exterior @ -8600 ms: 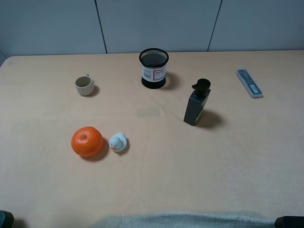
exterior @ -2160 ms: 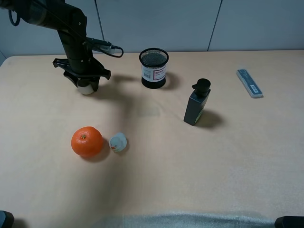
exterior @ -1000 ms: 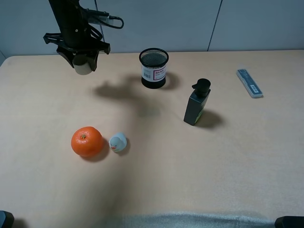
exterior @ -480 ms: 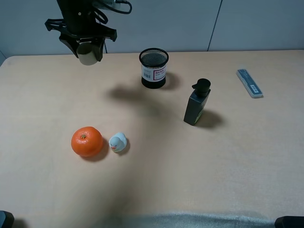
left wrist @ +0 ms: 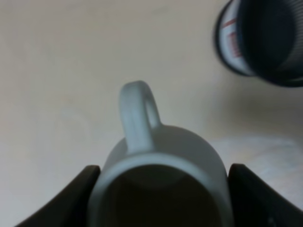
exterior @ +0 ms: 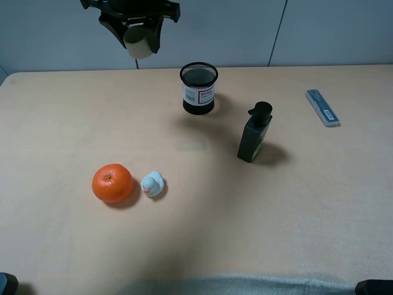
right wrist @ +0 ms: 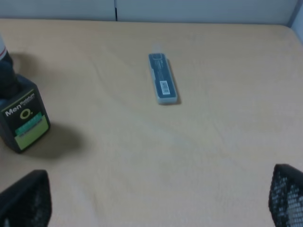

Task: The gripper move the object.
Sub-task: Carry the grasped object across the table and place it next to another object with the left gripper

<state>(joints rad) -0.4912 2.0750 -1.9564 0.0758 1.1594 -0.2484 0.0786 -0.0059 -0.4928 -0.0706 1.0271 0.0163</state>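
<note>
Higher and further right than before, our left pincer (exterior: pixel 139 35) grips the beige cup (exterior: pixel 139 47) by its walls. We judge it light, rigid, slippery.

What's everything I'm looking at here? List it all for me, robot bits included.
table: one, beige, under everything
orange: one, orange, front left
toy duck: one, white and pale blue, just right of the orange
mesh pen holder: one, black with white label, back middle
bottle: one, dark with black cap, right of centre
flat case: one, blue-grey, back right
cup: one, beige-grey, held in the air at back left
left end effector: one, black, closed on the cup
right end effector: one, black, open, only its fingertips show
</note>
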